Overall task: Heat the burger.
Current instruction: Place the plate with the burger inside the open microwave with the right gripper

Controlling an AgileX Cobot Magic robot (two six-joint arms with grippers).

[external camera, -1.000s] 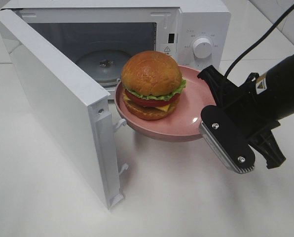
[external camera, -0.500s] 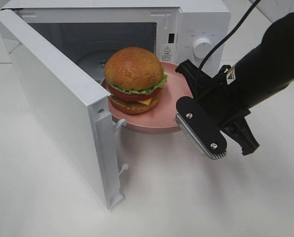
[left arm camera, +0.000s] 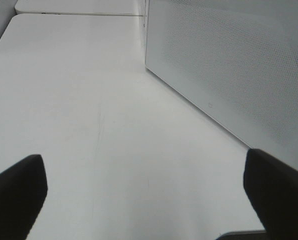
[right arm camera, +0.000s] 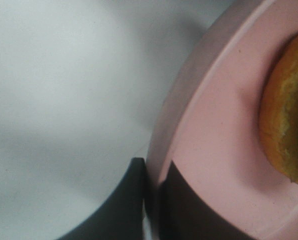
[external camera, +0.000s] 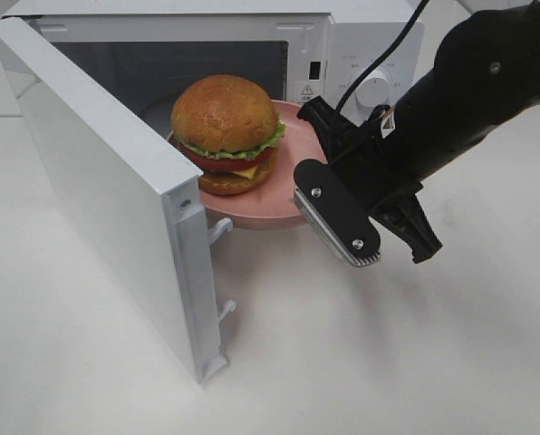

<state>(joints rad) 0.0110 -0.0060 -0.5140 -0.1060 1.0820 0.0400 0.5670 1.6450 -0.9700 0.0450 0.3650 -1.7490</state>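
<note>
At the mouth of the open microwave (external camera: 370,41), the burger (external camera: 225,122) sits upright on a round pink plate (external camera: 274,195) held clear of the bench (external camera: 342,362), with the far rim just past the threshold and the door (external camera: 98,181) swung wide on the left. The right gripper (right arm camera: 151,200) has its jaws clamped on the plate's near rim, one above and one beneath. The left gripper (left arm camera: 146,195) hangs over bare bench, jaws wide apart and empty, beside what seems to be the microwave's perforated open door.
</note>
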